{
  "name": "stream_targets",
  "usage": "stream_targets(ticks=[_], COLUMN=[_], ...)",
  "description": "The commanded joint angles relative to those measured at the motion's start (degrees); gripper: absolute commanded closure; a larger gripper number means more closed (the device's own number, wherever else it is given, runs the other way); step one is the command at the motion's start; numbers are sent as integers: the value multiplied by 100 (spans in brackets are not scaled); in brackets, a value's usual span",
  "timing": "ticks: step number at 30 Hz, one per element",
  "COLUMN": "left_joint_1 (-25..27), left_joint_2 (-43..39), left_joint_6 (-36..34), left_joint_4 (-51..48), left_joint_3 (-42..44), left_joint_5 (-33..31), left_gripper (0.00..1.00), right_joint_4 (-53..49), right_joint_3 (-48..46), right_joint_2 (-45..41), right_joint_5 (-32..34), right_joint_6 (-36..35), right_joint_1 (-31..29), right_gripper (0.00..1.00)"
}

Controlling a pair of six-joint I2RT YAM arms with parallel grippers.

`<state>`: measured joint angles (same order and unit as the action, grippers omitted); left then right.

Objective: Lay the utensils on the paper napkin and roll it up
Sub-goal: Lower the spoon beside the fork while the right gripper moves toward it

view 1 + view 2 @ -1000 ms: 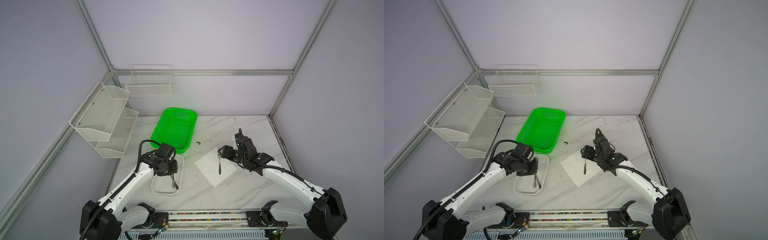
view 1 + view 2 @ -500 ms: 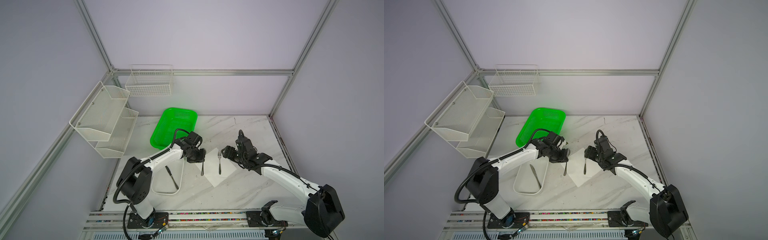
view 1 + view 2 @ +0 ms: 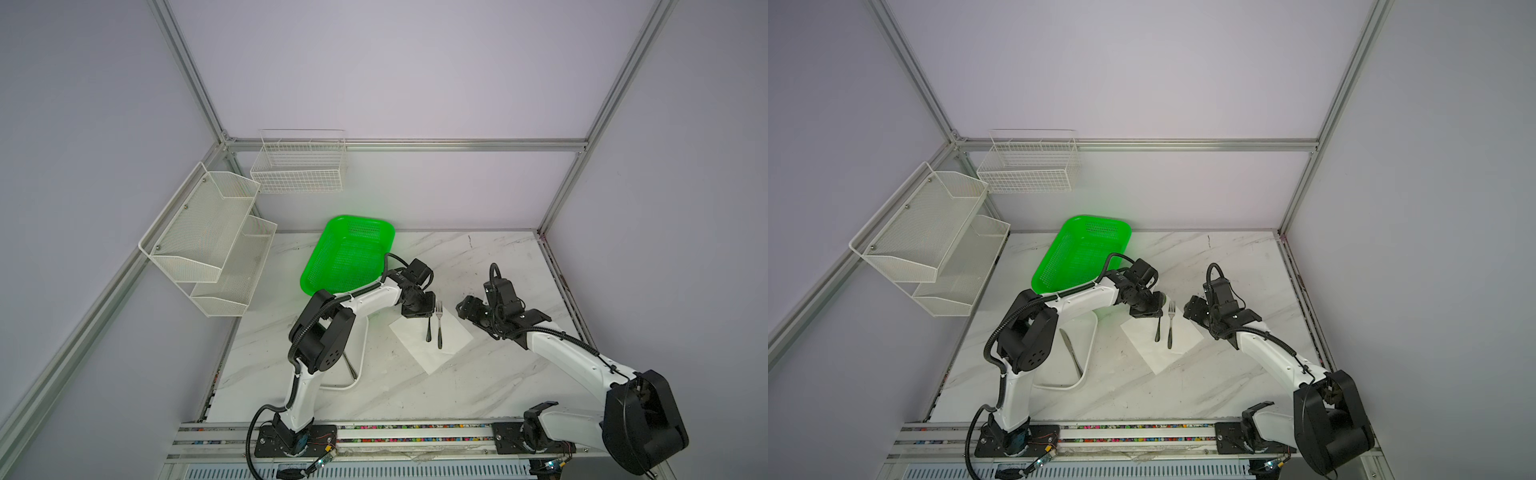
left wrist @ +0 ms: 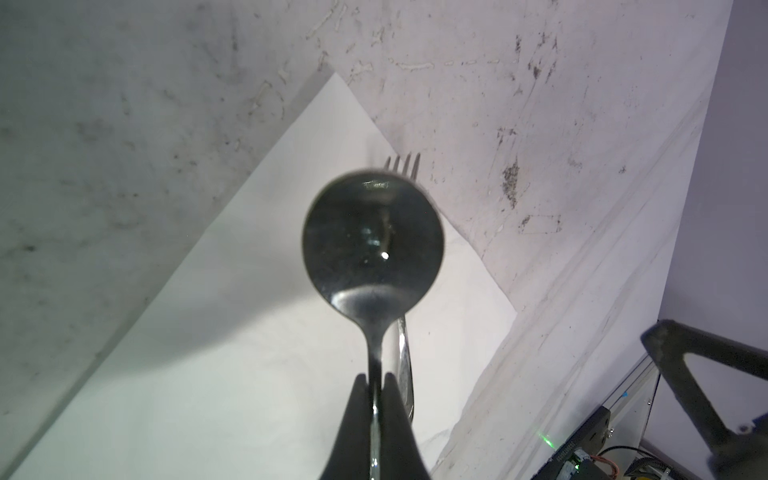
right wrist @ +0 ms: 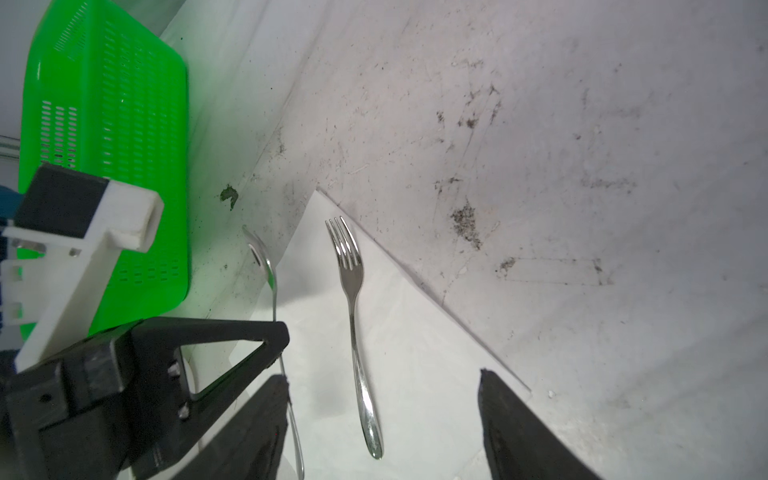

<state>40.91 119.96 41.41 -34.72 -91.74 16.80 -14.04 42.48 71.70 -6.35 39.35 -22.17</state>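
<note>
One spoon (image 4: 372, 245) in clamped left jaws over napkin (image 3: 415, 345), beside flat fork (image 5: 351, 282) at its edge; right jaws open, empty.

paper napkin (image 3: 415, 347): flat on the table (image 3: 478, 386), mid-front.
fork (image 3: 439, 328): on the napkin, prongs past its back edge.
spoon (image 3: 428, 330): over the napkin, just left of the fork, clamped in the left gripper (image 4: 376, 382).
tray (image 3: 362, 357): left of the napkin.
knife (image 3: 1071, 353): in the tray.
basket (image 3: 349, 253): behind and left of the napkin.
right gripper (image 3: 465, 309): right of the napkin.
</note>
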Motion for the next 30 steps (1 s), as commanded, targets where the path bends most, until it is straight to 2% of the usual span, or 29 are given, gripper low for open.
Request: stream_targets(ticks=[1, 5, 12, 30], left_joint_1=[70, 128, 128, 198], left_joint_2=[101, 198, 352, 512], left_joint_6=[138, 132, 200, 506], left_joint_4=[51, 18, 86, 131], left_joint_3=[-528, -595, -581, -587], left_joint_5=[-80, -241, -10, 94], left_gripper=[99, 98, 98, 96], right_joint_4=[24, 24, 24, -28], right_joint_3=[-65, -47, -17, -47], right_joint_2=[43, 81, 27, -35], right_joint_5=[-56, -144, -185, -258], right_joint_6=[-92, -114, -78, -26], right_joint_1=[20, 20, 24, 26], right_gripper=[26, 26, 27, 27])
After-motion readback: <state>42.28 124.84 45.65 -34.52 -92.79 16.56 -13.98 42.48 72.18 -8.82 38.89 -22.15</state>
